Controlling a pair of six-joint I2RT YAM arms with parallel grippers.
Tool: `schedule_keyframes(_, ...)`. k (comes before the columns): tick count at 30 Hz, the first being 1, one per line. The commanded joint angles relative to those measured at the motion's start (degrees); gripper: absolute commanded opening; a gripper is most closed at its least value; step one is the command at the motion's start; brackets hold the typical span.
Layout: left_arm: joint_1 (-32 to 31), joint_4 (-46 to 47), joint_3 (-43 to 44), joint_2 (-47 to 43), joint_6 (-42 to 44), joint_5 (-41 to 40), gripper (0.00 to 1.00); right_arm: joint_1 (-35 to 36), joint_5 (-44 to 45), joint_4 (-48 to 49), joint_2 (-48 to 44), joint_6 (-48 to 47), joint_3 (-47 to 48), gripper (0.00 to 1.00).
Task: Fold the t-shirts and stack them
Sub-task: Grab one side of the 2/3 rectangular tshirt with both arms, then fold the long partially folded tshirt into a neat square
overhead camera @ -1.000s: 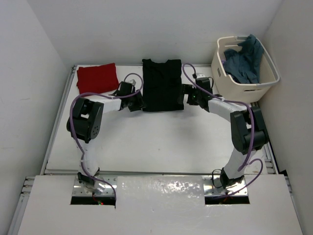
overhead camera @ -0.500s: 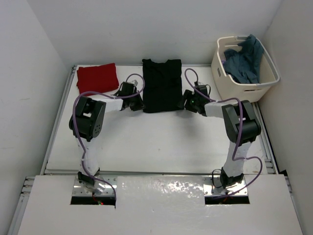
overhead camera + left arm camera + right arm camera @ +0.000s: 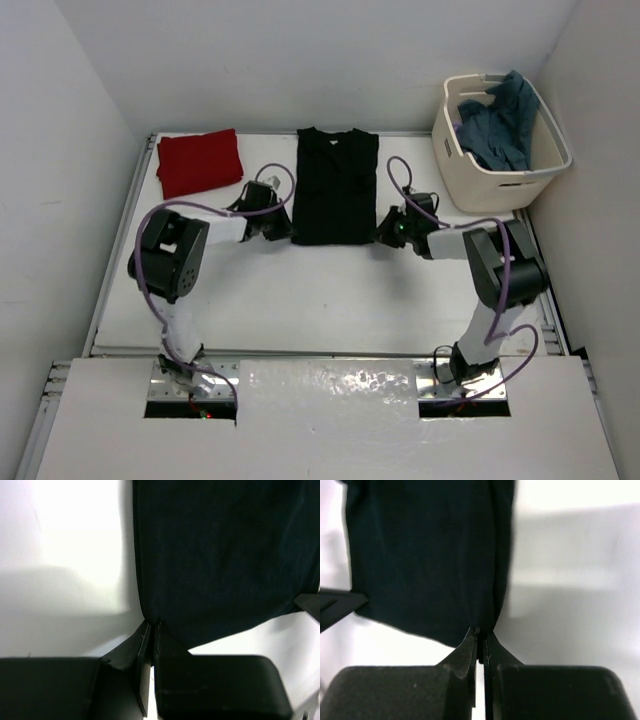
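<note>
L gripper (image 3: pixel 151 623) & R gripper (image 3: pixel 481 630) each pinched closed on black t-shirt (image 3: pixel 335 190) hem.

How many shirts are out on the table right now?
2: red shirt far left, black shirt centre. Blue cloth fills the tub, possibly hiding more.

A flat shirt (image 3: pixel 335 190) lies on the far middle of the bench (image 3: pixel 320 290). The left gripper (image 3: pixel 286 232) is at the shirt's near left corner and the right gripper (image 3: pixel 383 235) is at its near right corner. A folded shirt (image 3: pixel 199 162) lies to the left. A tub (image 3: pixel 500 180) holding crumpled shirts (image 3: pixel 500 125) stands to the right.
</note>
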Motion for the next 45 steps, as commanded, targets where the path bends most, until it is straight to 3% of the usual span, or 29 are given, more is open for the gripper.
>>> schedule_keyframes(1, -2.9, -1.8, -5.3, -10.1, -0.1, -0.1, 0.00, 0.0, -6.7, -1.8, -10.8, -1.9, -6.9, 0.00)
schedule_keyframes(4, -6.3, -8.0, -11.4, -19.1, -0.4, -1.7, 0.00, 0.0, -9.5, -11.1, -21.5, -6.3, -11.8, 0.00)
schedule_keyframes(6, -9.1, -12.7, -12.5, -25.5, -1.0, -1.3, 0.00, 0.0, -10.9, -23.1, -26.3, -11.7, -12.1, 0.00)
schedule_keyframes(11, -11.5, -19.7, -13.9, -33.3, -3.4, 6.8, 0.00, 0.0, -12.9, -46.7, -39.8, -17.4, -7.1, 0.00)
schedule_keyframes(13, -12.4, -22.2, -11.1, -34.9, -3.1, 9.6, 0.00, 0.0, -14.6, -51.4, -41.9, -18.3, -3.6, 0.00)
schedule_keyframes(17, -12.6, -23.6, -5.0, -35.9, -1.8, 8.7, 0.00, 0.0, -17.0, -52.8, -42.4, -17.7, 1.3, 0.00)
schedule_keyframes(27, -11.5, -19.5, 6.9, -32.1, -0.4, -4.2, 0.00, -1.7, -6.9, -49.2, -33.8, -14.0, 14.9, 0.00)
schedule_keyframes(31, -8.0, -13.6, 8.0, -29.2, -1.1, -2.8, 0.00, -3.0, -6.0, -45.7, -30.5, -13.1, 18.1, 0.00)
schedule_keyframes(45, -2.0, -8.6, 21.5, -10.4, 0.0, -4.2, 0.00, -7.0, -7.3, -41.5, -11.0, -11.9, 31.6, 0.00)
